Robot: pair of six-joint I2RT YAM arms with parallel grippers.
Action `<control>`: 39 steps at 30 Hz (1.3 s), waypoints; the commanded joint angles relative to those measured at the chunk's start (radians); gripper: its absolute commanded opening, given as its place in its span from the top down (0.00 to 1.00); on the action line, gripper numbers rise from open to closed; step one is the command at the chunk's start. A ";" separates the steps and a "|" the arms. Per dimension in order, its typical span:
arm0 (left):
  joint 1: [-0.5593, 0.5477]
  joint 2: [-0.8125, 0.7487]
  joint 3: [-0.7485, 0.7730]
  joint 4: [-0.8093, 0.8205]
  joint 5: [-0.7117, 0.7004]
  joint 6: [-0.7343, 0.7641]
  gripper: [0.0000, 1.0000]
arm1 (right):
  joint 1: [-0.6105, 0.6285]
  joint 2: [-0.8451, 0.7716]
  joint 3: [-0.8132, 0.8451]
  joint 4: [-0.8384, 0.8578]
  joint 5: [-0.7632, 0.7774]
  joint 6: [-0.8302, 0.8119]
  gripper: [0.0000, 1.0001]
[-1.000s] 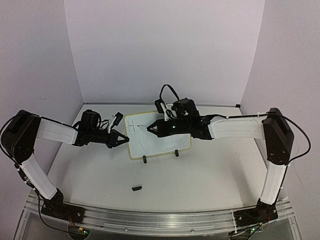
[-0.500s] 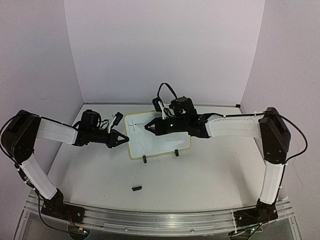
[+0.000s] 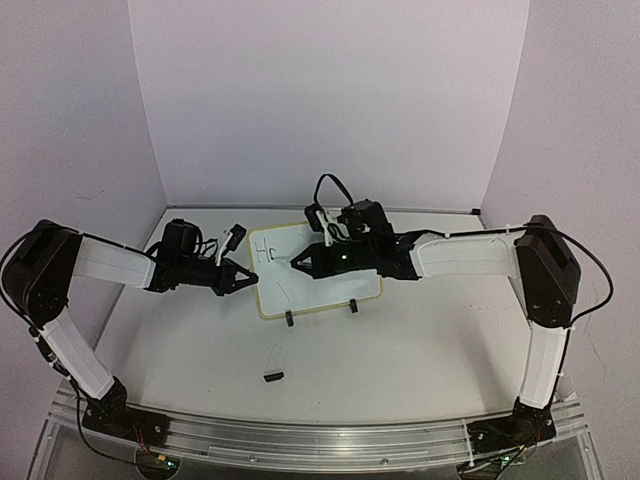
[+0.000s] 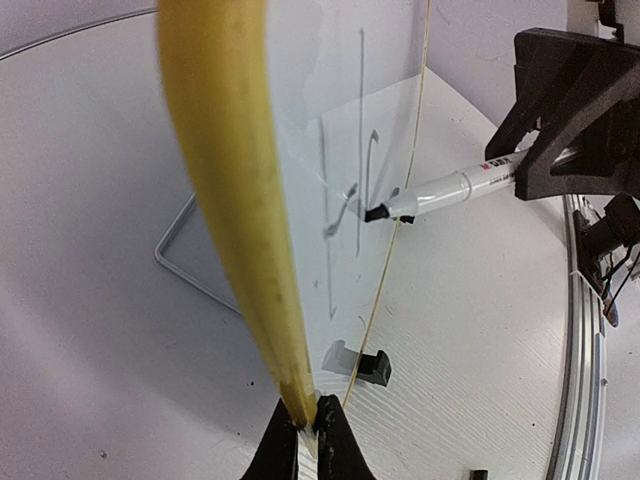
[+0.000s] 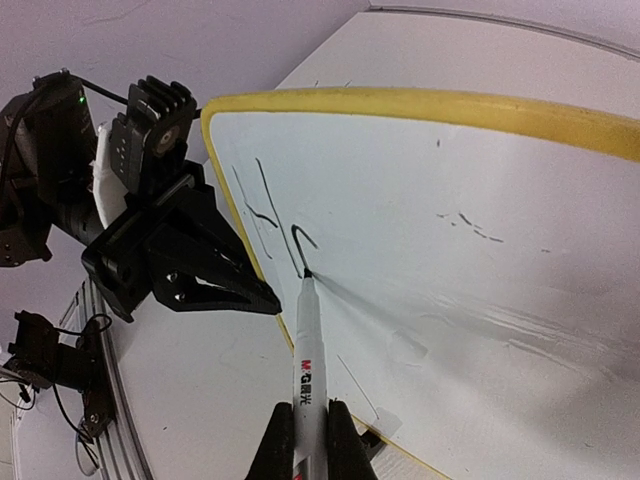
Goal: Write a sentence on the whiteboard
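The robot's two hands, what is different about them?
The left hand pinches the whiteboard by its yellow rim, while the right hand grips a marker. The left hand sits at the board's left edge; the right hand reaches over its white face, with the marker tip on it beside the black strokes. Both hands are black and shut tight.

The left arm [image 3: 110, 262] stretches low toward the whiteboard [image 3: 320, 297], and the left tool [image 3: 243, 279] is pinched closed on the board's left rim. The right arm [image 3: 470, 255] reaches over the board's face, the right tool [image 3: 303, 262] clamped on a marker [image 5: 305, 340].
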 commanded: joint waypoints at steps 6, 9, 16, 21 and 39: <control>0.004 0.006 0.032 -0.031 -0.089 0.041 1.00 | -0.006 -0.042 0.004 -0.008 0.070 -0.025 1.00; 0.004 0.007 0.032 -0.030 -0.089 0.041 1.00 | -0.005 -0.056 0.012 -0.006 0.085 -0.030 1.00; 0.003 0.008 0.031 -0.030 -0.089 0.042 1.00 | -0.005 -0.071 0.025 0.013 0.097 -0.033 1.00; 0.003 0.008 0.031 -0.029 -0.089 0.043 1.00 | -0.005 -0.074 0.028 0.024 0.105 -0.032 1.00; 0.003 0.006 0.030 -0.031 -0.090 0.044 1.00 | -0.005 -0.048 -0.031 0.037 0.061 -0.001 1.00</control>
